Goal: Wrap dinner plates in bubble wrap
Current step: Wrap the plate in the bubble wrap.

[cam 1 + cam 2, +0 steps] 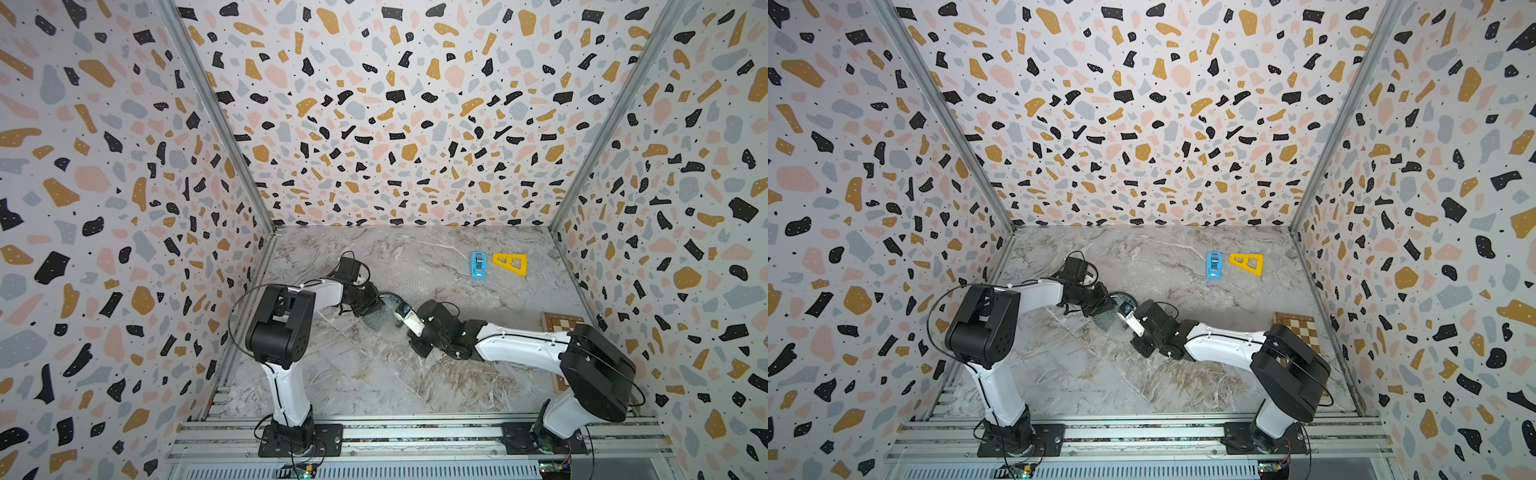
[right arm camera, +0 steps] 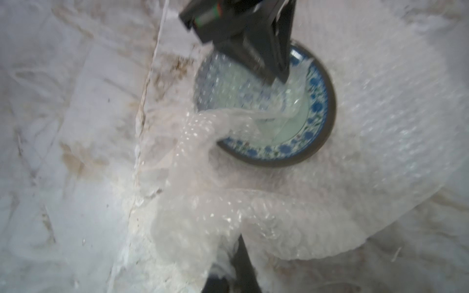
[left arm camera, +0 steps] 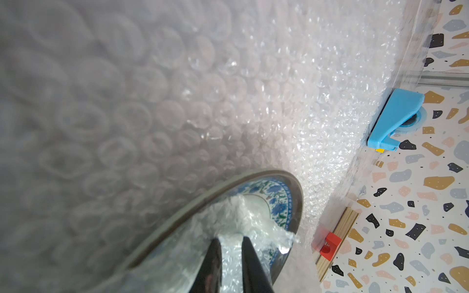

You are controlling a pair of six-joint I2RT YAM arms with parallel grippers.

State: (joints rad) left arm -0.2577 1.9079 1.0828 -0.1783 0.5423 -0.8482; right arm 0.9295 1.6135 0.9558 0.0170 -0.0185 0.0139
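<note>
While the left tool (image 3: 231, 239) pinches bubble wrap (image 2: 380, 114) over the plate (image 2: 317, 126) on the middle of the tabletop (image 1: 374, 374), the right tool (image 2: 236, 251) is clenched on a bunched fold beside it. Both arms reach inward, tools nearly meeting.

Plate (image 2: 318, 119): round, dark rim, blue floral band, pale green centre, seems to lie flat on the bubble wrap (image 2: 393, 106), mid table (image 1: 374, 374). Wrap: clear, small bubbles, spread under the plate and well past it. One edge is folded over the plate's face, crumpled, covering part of it. Another bunched fold rises beside the plate, blurred.
</note>
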